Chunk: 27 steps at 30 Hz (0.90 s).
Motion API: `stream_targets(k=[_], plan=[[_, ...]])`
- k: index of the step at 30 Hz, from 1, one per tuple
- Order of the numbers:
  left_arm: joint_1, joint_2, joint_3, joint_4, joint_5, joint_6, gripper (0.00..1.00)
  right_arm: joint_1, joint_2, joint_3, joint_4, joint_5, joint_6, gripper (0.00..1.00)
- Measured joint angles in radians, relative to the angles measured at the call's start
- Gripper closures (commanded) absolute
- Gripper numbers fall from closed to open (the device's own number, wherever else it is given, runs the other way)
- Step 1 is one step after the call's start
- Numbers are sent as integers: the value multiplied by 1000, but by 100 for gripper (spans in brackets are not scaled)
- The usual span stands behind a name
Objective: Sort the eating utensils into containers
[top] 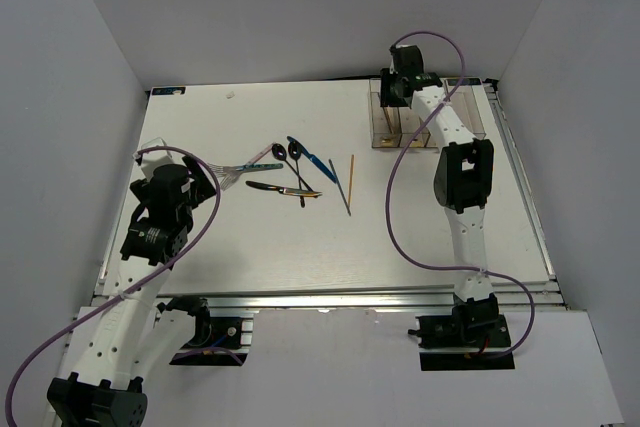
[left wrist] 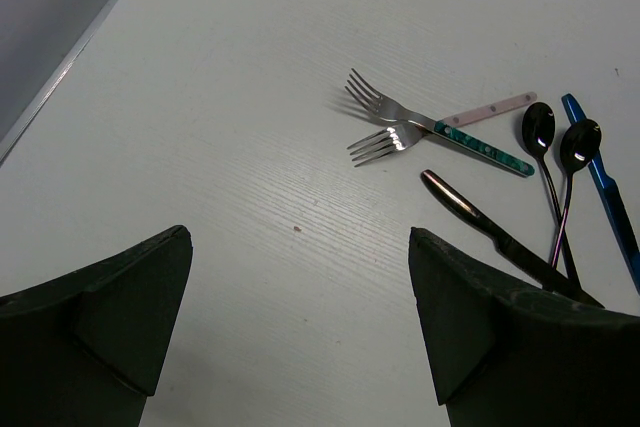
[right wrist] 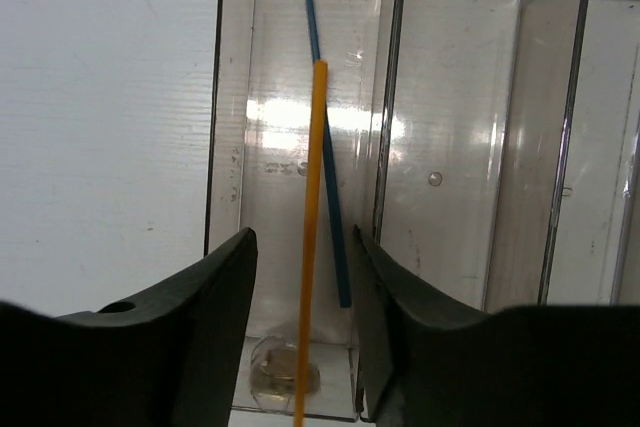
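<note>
Closest to us sit the bases of the two arms, bolted at the near edge of the white table (top: 300,247), and we take the row of clear containers (top: 386,133) at its far side as our mark for everything else. We see the right arm reaching out long, so that the right gripper (right wrist: 303,247) hangs directly over the containers, above their end compartment on the left arm's side. Its jaws stand partly apart. An orange chopstick (right wrist: 312,227) runs up through the gap, touching neither finger as far as we can see, and its lower end leaves the picture. The left gripper (left wrist: 298,237) is well away from the containers, high over bare table, jaws wide apart and holding nothing. Between it and the containers lie the loose utensils: a blue-handled knife (left wrist: 603,182), a dark knife (left wrist: 490,229), a teal-handled fork (left wrist: 485,147) crossed with a pink-handled fork (left wrist: 495,107), two black spoons (left wrist: 538,127) side by side, and, nearest the containers, a second orange chopstick (top: 351,169) just beside a dark chopstick (top: 340,189). Inside the end compartment under the right gripper a thin blue chopstick (right wrist: 327,147) lies slanted on the floor, and a small yellowish tag (right wrist: 285,372) sits at that compartment's near end.
</note>
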State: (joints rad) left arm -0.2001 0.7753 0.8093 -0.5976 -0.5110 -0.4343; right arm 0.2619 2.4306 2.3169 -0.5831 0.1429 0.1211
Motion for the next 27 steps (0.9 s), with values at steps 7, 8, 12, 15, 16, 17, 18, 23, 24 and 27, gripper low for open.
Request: stream_targets(k=[7,8,12,15,16,17,18,23,24,27], plan=[[0,0,-1,0,2,0,2,0,-4,-3,7,-10,3,46],[0,-1,-1,0,2,0,2,2,-10,-10,6,-13,5,46],[0,-2,-1,0,2,0,2,23,-86,-92,6,5,37,49],[0,-5,-1,0,1,0,2,80,-222,-262,-4,58,80,56],[0,-6,-1,0,1,0,2,113,-283,-343,15,82,101,56],[0,-7,-1,0,1,0,2,147,-334,-412,16,97,120,56],[0,-7,-1,0,0,0,2,182,-376,-470,20,111,142,57],[0,-13,-1,0,-2,0,2,341,-456,-632,45,137,241,57],[0,-16,-1,0,-2,0,2,357,-448,-645,48,139,256,57],[0,-27,-1,0,-3,0,2,376,-398,-652,51,147,293,57]])
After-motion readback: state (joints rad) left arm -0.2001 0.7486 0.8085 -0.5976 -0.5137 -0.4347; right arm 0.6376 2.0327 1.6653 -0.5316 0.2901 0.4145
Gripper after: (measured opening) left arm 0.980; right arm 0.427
